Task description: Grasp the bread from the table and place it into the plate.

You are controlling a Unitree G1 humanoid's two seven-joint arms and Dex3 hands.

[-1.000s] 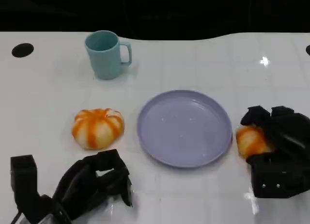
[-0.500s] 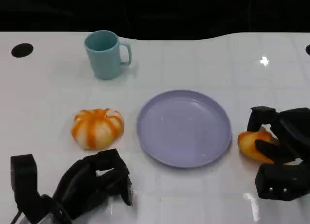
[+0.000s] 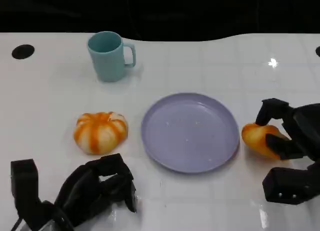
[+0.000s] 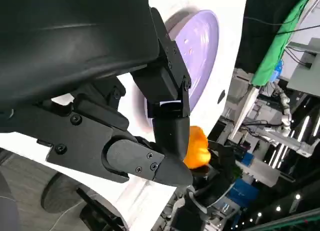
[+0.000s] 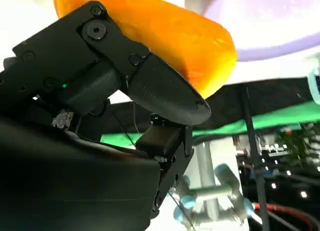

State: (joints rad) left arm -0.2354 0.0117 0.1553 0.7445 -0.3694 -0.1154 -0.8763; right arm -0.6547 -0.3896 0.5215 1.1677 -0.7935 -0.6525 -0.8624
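My right hand point(image 3: 289, 141) grips the bread point(image 3: 257, 139), an orange oblong piece; black fingers point(image 3: 272, 111) wrap over its far side and another crosses its near side, and in the right wrist view a fingertip point(image 5: 165, 98) presses flat against the orange crust point(image 5: 170, 36). Landmark for everything below: the lavender plate point(image 3: 155, 141). The bread sits just outside the plate's right rim, very near it. Whether it is clear of the table point(image 3: 210, 61) I cannot tell from the head view; the shadow under it suggests a slight lift, judgement only. Its long axis runs roughly from the plate's rim outward and toward me, slanted, with the rounded free end pointing at the plate. The key relation: the plate's centre lies to the left of the held bread, so the coming move, as I read it, is a short carry leftward over the rim, then a release. My right hand is plainly the nearer one for this. My left hand point(image 3: 95, 188) rests near me, below and left of the plate, fingers curled in with nothing in them. A second, round striped bun point(image 3: 100, 131) lies left of the plate, untouched. A teal mug point(image 3: 107, 56) stands beyond the plate, to its upper left. Risk: clipping the rim if the carry is too low.
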